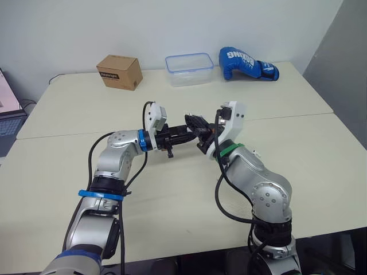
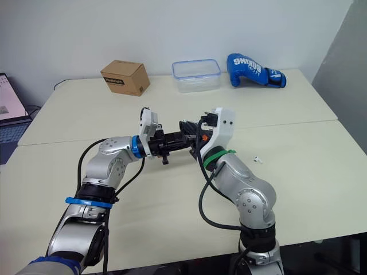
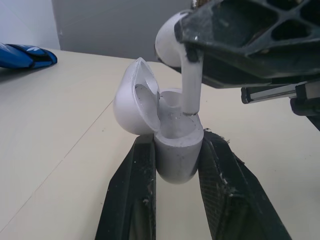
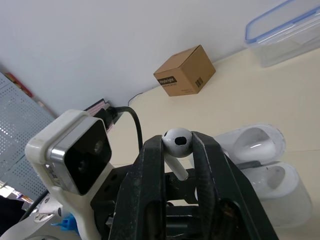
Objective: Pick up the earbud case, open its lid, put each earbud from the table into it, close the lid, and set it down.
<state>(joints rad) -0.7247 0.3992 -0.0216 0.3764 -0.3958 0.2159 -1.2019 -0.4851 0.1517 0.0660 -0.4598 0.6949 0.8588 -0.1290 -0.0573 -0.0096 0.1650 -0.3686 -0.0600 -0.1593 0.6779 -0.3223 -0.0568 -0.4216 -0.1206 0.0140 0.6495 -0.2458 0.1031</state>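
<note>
In the head views the case (image 3: 177, 150) is too small to make out between the left gripper (image 3: 178, 142) and right gripper (image 4: 177, 144). A white speck (image 2: 257, 159), right of the case, is too small to identify. The earbud (image 4: 177, 141) stem is partly hidden behind the right gripper. Far left of the case, a laptop (image 2: 7, 109) is cut off.

Bright, even indoor light falls from above across the cream table (image 1: 298, 149), its matte top uniformly lit; the cardboard box (image 1: 120, 71) and boxing glove (image 1: 246, 63) at the table's far edge cast only faint, soft shadows
</note>
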